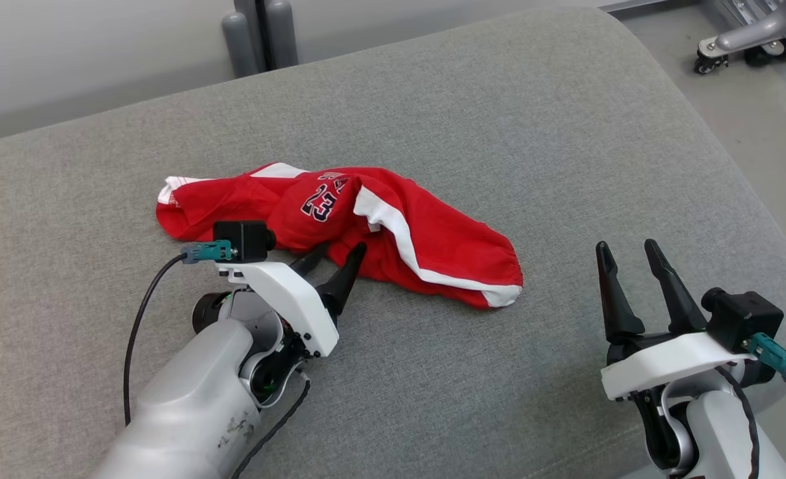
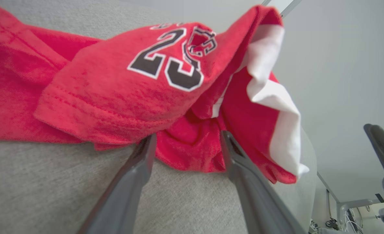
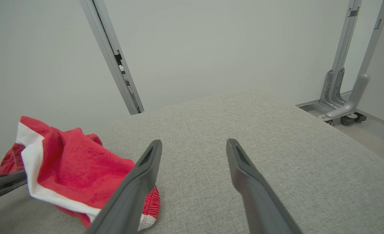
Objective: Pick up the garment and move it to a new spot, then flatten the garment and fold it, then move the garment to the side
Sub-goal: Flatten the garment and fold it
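The garment (image 1: 340, 226) is a crumpled red jersey with white stripes and a dark "23", lying in a loose heap on the grey padded surface (image 1: 499, 120). My left gripper (image 1: 338, 251) is open, its fingertips at the near edge of the heap. In the left wrist view a fold of the garment (image 2: 188, 152) sits between the two fingers, which are spread apart. My right gripper (image 1: 626, 246) stands open to the right of the heap, above bare fabric, with nothing between its fingers. In the right wrist view the garment (image 3: 71, 169) lies left of the right gripper (image 3: 193, 143).
The grey surface ends in a rounded edge at the right (image 1: 732, 166), with floor beyond. A wheeled metal stand base (image 1: 739, 46) is on the floor at the far right. Dark grey posts (image 1: 260, 33) rise behind the far edge.
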Available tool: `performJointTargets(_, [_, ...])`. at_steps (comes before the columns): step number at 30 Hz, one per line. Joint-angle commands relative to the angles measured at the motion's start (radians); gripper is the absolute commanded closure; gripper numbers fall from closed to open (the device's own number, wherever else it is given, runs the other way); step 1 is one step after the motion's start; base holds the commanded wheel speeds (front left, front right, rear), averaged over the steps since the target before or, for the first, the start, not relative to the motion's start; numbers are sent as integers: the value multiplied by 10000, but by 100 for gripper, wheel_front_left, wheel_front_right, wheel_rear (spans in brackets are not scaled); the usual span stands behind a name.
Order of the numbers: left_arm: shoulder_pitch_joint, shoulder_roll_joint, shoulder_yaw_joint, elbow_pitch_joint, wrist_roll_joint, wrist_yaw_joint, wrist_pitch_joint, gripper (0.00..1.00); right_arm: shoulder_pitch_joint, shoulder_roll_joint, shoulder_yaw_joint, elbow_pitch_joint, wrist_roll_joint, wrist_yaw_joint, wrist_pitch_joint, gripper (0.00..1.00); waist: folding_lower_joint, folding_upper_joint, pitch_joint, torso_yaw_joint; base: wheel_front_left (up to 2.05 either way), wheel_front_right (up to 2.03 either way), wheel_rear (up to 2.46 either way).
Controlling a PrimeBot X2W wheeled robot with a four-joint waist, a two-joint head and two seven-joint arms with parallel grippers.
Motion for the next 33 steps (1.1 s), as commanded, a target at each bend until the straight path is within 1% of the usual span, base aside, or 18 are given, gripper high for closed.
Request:
performJointTargets(1, [-236,60,1,52,-47,-65,-162,0,-17,1,-37,-63,-70,2,-52,0,0,0,64,-67,0,0,0])
performJointTargets(6, [-405,103,-146,-289,-255,-76,-482,0,49,51,-140,-36,-93,2,-52,0,0,0,36,-12,0,0,0])
performJointTargets(9, [-487,203,-230,-248,-263,-69,-624,0,35,69,-128,29,-155,2,-52,0,0,0,6,77,0,0,0])
performJointTargets(14, [-361,40,-391,182,-578,-71,-3,0,-56,93,-34,84,-162,2,-52,0,0,0,37,133,0,0,0])
performJointTargets(16, [-364,40,-435,306,-807,-71,319,0,-118,103,10,83,-164,2,-52,0,0,0,120,122,0,0,0])
performJointTargets(18, [-478,110,-468,361,-905,-72,350,0,-161,110,43,60,-171,2,-52,0,0,0,212,83,0,0,0])
performJointTargets(23, [-821,191,-392,443,-954,-71,-246,0,-171,113,1,42,-199,2,-52,0,0,0,355,-13,0,0,0])
performJointTargets(26, [-920,280,-397,256,-1035,-71,-590,0,-110,118,-40,65,-223,2,-52,0,0,0,323,-37,0,0,0])
performJointTargets(30, [-996,475,-355,10,-1067,-72,-1085,0,7,115,-112,152,-271,2,-52,0,0,0,181,30,0,0,0])
performJointTargets(33, [-1008,474,-376,210,-1083,-72,-1285,0,-21,119,-45,236,-268,2,-52,0,0,0,55,104,0,0,0])
